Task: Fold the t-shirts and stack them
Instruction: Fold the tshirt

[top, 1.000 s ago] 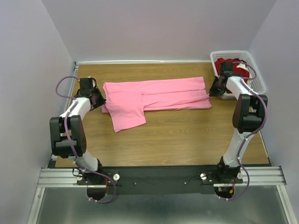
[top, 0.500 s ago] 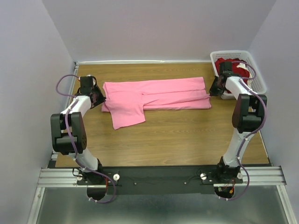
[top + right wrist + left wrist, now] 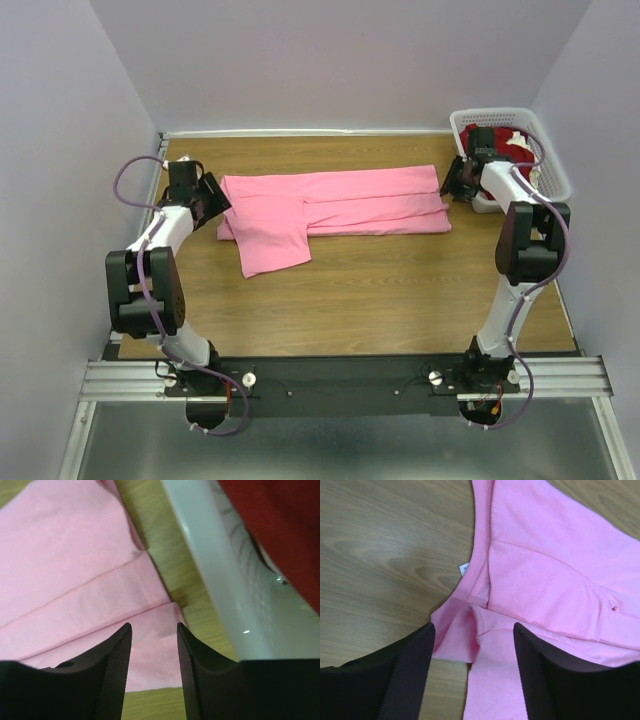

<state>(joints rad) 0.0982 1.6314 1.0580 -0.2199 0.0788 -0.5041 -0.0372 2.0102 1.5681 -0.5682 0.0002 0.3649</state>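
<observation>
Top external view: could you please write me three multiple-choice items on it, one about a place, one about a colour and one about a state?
1. Where does the white basket stand on the table? A. far right corner B. near left corner C. centre
2. What colour is the cloth in the basket? A. blue B. dark red C. green
3. How do the jaws of the left gripper stand over the pink t-shirt? A. shut on it B. shut on the basket C. apart, holding nothing

A, it sits at the far edge beyond the right arm; B, dark red fills it; C, the left wrist view shows the shirt lying free between them.
</observation>
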